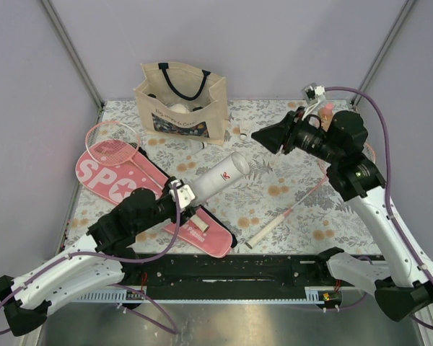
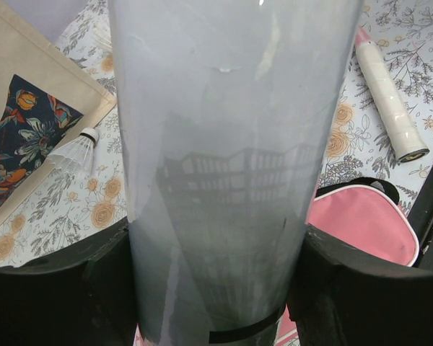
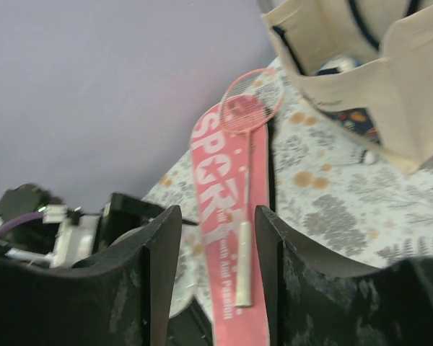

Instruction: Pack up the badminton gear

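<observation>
My left gripper [image 1: 182, 193] is shut on the lower end of the long white tube [image 1: 220, 176], which points up and to the right over the table. In the left wrist view the tube [image 2: 224, 144] fills the gap between both fingers [image 2: 50, 288]. The pink SPORT case [image 1: 141, 191] lies flat at the left, with one pink-rimmed racket [image 1: 112, 143] resting on it. A second racket's white handle [image 1: 267, 231] lies right of centre, its head hidden behind the right arm. A shuttlecock [image 2: 76, 151] lies by the tote. My right gripper [image 1: 263, 137] hangs open and empty above the table.
The beige tote [image 1: 180, 101] stands open at the back with small items inside. Another small white shuttlecock [image 1: 245, 131] lies at its right corner. The case [image 3: 231, 238] and racket [image 3: 249, 130] show beyond the right fingers. Grey walls close the back and sides.
</observation>
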Available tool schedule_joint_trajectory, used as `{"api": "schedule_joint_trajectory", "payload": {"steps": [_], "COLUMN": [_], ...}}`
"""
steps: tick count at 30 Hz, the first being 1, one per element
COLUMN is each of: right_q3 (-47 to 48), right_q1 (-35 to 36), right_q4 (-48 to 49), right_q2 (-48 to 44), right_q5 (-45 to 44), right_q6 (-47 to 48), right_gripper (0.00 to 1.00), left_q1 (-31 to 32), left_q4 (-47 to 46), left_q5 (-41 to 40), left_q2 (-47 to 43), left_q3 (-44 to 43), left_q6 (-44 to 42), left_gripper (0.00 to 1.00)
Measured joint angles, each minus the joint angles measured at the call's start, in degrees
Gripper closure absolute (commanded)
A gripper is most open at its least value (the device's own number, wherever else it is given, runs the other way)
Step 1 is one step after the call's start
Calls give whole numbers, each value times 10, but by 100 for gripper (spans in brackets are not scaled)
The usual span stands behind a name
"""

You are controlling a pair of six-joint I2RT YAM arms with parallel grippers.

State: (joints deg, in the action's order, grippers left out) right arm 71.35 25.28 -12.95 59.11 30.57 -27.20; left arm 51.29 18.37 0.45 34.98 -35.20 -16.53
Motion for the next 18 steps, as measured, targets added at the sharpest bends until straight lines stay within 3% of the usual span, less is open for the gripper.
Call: {"api": "schedule_joint_trajectory", "payload": {"steps": [6, 18], "right_q3": [59, 269], "right_q1": [-65, -119], "right_q4": [2, -8], "right_q2": [105, 530], "right_q5": [-17, -70], "right_q6": [59, 179], "right_gripper": [43, 33], "left_q1": [0, 0], "left_q4": [0, 0], "left_q5": [0, 0], "left_q2": [-15, -32], "left_q3": [0, 1], "left_q6": [0, 0], "left_gripper": [44, 44]}}
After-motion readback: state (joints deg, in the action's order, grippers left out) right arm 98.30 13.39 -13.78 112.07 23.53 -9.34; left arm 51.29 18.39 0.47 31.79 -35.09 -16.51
